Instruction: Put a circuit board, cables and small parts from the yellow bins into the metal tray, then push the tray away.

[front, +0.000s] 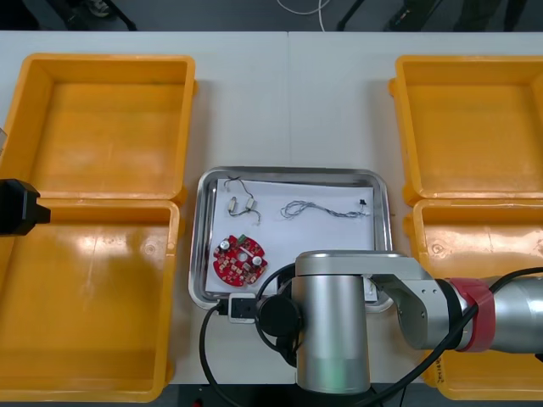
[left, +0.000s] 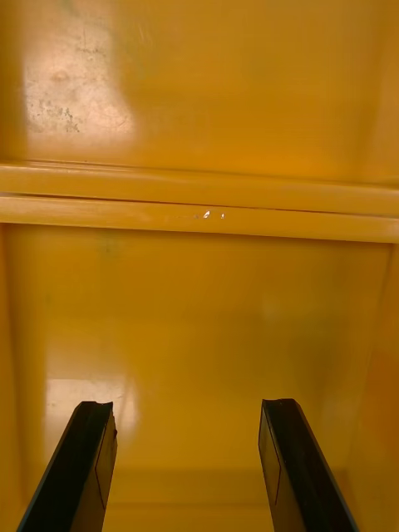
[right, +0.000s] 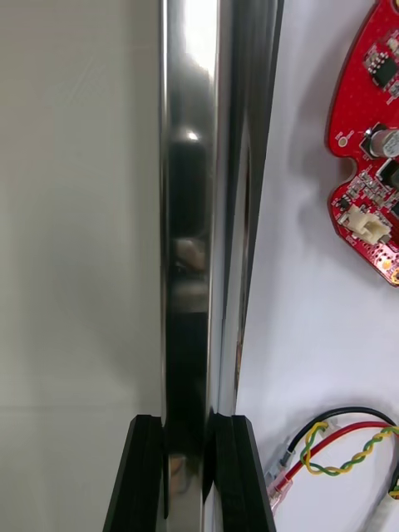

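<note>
Right wrist view has the right gripper [right: 191, 426] pinching the near rim of the metal tray [right: 189, 166], a red and yellow cable [right: 341, 445] just inside it. The round red circuit board [front: 239, 259] lies near the tray's near-left corner. The left gripper [left: 187, 411] hangs spread over a yellow bin [left: 199, 100].

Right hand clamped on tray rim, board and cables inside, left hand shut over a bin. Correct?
No. The left hand is open, not shut, over a bin; the left wrist view shows its fingers apart. The right hand is clamped on the tray rim, board and cables inside.
</note>
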Action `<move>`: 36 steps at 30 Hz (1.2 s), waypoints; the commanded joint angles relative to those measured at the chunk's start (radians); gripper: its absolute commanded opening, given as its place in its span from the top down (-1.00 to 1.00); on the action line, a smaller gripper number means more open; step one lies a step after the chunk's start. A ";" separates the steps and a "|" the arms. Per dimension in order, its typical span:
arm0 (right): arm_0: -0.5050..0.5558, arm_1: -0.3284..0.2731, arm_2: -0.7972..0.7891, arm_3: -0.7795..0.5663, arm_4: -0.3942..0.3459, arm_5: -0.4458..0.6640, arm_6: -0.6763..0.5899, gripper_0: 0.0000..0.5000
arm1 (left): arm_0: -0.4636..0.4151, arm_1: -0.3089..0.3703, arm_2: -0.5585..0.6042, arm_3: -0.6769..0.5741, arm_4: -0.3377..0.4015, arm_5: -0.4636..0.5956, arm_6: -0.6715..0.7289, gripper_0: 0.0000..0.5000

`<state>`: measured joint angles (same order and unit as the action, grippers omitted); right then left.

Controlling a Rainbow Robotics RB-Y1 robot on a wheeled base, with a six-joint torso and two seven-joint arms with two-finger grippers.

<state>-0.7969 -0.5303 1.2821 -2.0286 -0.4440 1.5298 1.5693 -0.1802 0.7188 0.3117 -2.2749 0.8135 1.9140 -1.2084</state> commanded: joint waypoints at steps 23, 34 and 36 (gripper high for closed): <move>-0.104 -0.050 -0.064 0.091 0.005 -0.145 -0.015 1.00 | 0.021 0.044 0.030 -0.029 0.007 0.006 -0.089 -1.00; -0.143 -0.042 -0.095 0.128 0.001 -0.146 0.000 1.00 | 0.021 0.044 0.030 -0.029 0.007 0.006 -0.089 -1.00; -0.151 -0.043 -0.095 0.131 0.002 -0.146 0.001 1.00 | 0.021 0.044 0.030 -0.029 0.007 0.006 -0.089 -1.00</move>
<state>-0.8965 -0.5611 1.2204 -1.8948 -0.4441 1.3921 1.5694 -0.1802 0.7188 0.3117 -2.2752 0.8135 1.9140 -1.2085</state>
